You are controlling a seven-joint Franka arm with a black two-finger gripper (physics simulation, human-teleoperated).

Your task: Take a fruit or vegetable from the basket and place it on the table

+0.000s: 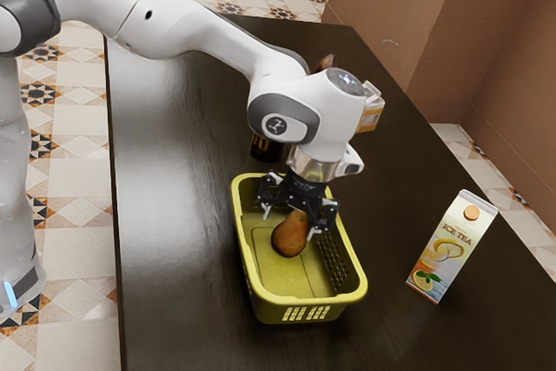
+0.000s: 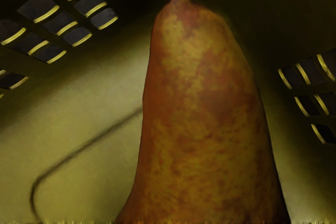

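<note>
We have the claw [image 1: 289, 223] pointed down inside the basket [image 1: 304, 301], its two fingers spread wide and gripping nothing. The spread makes sense: the pear [image 1: 290, 235] sits under and partly between them, and a gap that broad should let them pass its sides without knocking it. Whether either finger brushes the skin we can't fairly say, since the hand hides part of the neck.

The pear is inside the basket, its stem end and narrower neck close beneath the claw, the fat body reaching out from under it. In the wrist view the pear [image 2: 202, 108] runs long below our palm, the basket's slotted walls standing off on both sides. We judge that the steep approach is chosen to keep the claw clear of those walls.

We take this as the last lining-up before the grasp. Closing on the neck alone could let the heavy, rounded end swing or slip, so a hold nearer the body seems steadier. Then we need a straight lift above the rim. The ice tea carton [image 1: 452, 248] stands well apart from the claw, outside the basket; bare table [image 1: 174, 258] beyond the basket's opposite side looks the easier place to set the pear down.
</note>
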